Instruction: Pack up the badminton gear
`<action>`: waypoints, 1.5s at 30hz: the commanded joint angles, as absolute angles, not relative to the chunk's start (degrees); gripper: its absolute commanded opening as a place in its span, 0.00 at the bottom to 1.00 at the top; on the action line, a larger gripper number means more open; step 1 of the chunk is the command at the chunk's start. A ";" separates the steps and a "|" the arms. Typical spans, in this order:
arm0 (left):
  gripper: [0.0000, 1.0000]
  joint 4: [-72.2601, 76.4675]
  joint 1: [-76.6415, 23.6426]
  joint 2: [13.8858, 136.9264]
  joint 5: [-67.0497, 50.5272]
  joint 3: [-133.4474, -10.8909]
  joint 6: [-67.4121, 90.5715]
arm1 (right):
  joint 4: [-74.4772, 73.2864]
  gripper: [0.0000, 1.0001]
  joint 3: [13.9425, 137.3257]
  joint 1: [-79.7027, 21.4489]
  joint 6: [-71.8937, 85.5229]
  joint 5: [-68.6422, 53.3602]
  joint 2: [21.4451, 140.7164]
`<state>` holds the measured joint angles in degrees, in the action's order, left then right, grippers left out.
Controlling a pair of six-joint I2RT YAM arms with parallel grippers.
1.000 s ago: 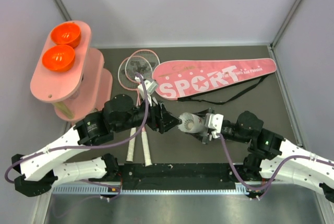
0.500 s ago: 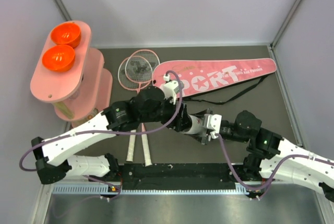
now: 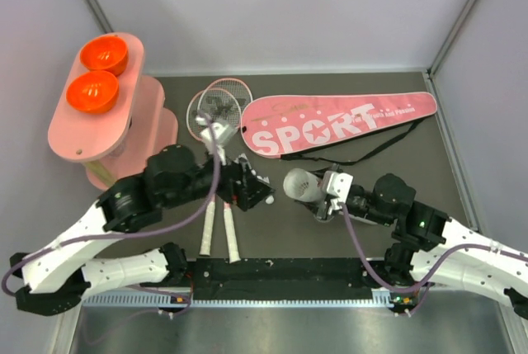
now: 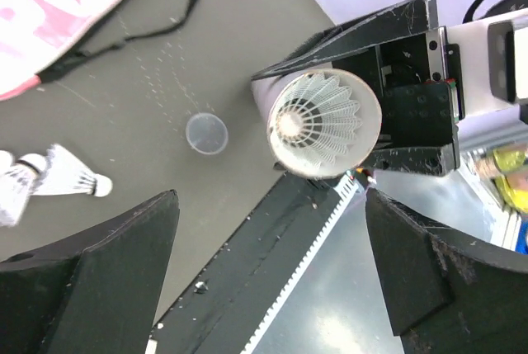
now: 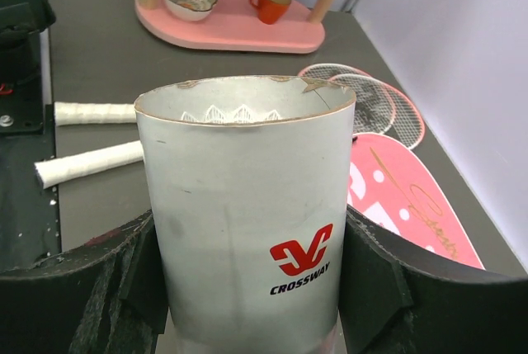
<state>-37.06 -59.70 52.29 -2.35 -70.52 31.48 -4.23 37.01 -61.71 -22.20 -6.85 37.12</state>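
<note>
My right gripper point(image 3: 320, 195) is shut on the long white cardboard tube point(image 3: 302, 185), its open mouth facing left. In the right wrist view the jaws point(image 5: 247, 230) press both sides of the tube point(image 5: 247, 205). The left wrist view looks into the tube point(image 4: 323, 123), with a feather shuttlecock inside. My left gripper point(image 3: 256, 193) is open and empty, a short way left of the tube's mouth point(image 4: 271, 222). Three loose shuttlecocks point(image 4: 58, 177) lie on the mat. Two pink rackets point(image 3: 216, 110) lie left of the pink "SPORT" bag point(image 3: 338, 123).
A pink oval stand point(image 3: 99, 123) with two orange bowls point(image 3: 92, 90) fills the far left. A small clear round cap point(image 4: 206, 134) lies on the mat near the tube. The racket handles point(image 3: 219, 230) reach toward the black front rail point(image 3: 280, 271).
My left gripper has drawn back to the left from the tube's mouth, where it reached half a second ago. The right gripper still holds the tube in about the same place.
</note>
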 commanded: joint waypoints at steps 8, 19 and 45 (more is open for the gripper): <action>0.89 -46.33 -54.59 53.69 15.84 -65.58 32.17 | -4.92 0.44 35.86 -61.88 -14.33 8.71 29.45; 0.79 -20.65 -37.00 74.57 -11.95 -54.48 18.65 | -8.00 0.45 34.45 -61.88 -15.21 1.50 22.67; 0.41 -29.46 -32.17 97.48 -24.07 -65.14 14.23 | -7.73 0.44 34.72 -61.79 -15.12 -2.99 23.38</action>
